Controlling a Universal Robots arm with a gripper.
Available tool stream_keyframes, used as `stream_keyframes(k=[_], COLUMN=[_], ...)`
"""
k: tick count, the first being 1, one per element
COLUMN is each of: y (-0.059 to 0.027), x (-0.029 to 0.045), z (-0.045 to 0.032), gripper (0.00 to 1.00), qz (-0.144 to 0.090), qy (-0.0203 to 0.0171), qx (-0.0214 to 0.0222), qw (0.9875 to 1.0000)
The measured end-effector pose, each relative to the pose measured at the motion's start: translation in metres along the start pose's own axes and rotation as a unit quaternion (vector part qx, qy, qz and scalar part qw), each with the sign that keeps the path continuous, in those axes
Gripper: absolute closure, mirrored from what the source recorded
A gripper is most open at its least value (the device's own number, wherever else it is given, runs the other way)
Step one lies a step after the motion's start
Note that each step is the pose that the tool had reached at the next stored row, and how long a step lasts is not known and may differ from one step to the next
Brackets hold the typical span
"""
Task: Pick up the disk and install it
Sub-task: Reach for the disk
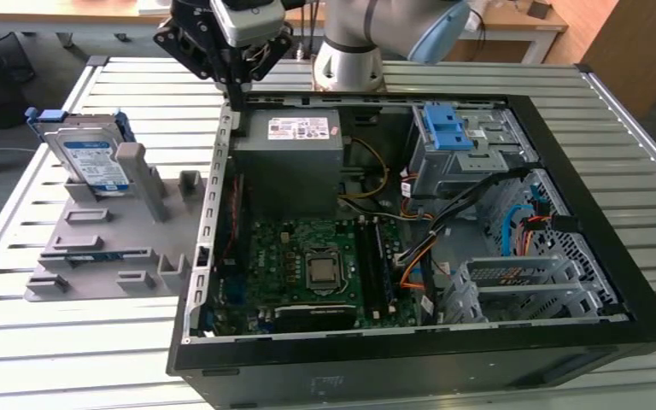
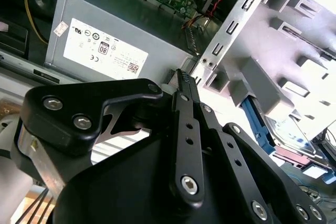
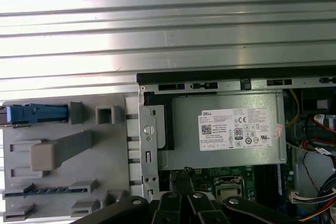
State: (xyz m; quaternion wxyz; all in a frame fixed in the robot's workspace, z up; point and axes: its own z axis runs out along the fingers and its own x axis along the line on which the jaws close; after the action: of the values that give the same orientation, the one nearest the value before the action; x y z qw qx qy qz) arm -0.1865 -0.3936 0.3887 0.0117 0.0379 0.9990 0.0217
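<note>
The silver flat hard disk with the white-and-blue label and blue plastic rails stood on its edge, leaning a little, in a slot of the grey plastic holder block. The holder lay flat on the silver slatted metal bench, near the bench's edge on the exterior view's left. The disk was at the end of the holder nearest the bench's far edge. In the second wrist view the disk sat behind a grey post of the holder.

The black robot gripper hung over the far corner of the big open black computer case, on the side next to the holder. Its two thin fingers were pressed together with nothing between them. It was not touching the disk, which stood well apart from it toward the exterior view's left.

Right below the gripper, inside the case, lay the grey metal power box with a white sticker, in the case's far corner. The green circuit board lay flat in the case, nearer the bench's near edge. A blue plastic latch sat on a grey metal cage at the far side of the case, toward the exterior view's right. Orange, yellow and black wires ran beside the board.
</note>
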Motion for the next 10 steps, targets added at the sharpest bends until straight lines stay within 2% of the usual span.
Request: stream_keyframes(k=[10], y=[0.0000], x=[0.0073], z=[0.0005], gripper=[0.89], qz=[0.000], qy=[0.0007], qx=[0.0000], qw=[1.0000])
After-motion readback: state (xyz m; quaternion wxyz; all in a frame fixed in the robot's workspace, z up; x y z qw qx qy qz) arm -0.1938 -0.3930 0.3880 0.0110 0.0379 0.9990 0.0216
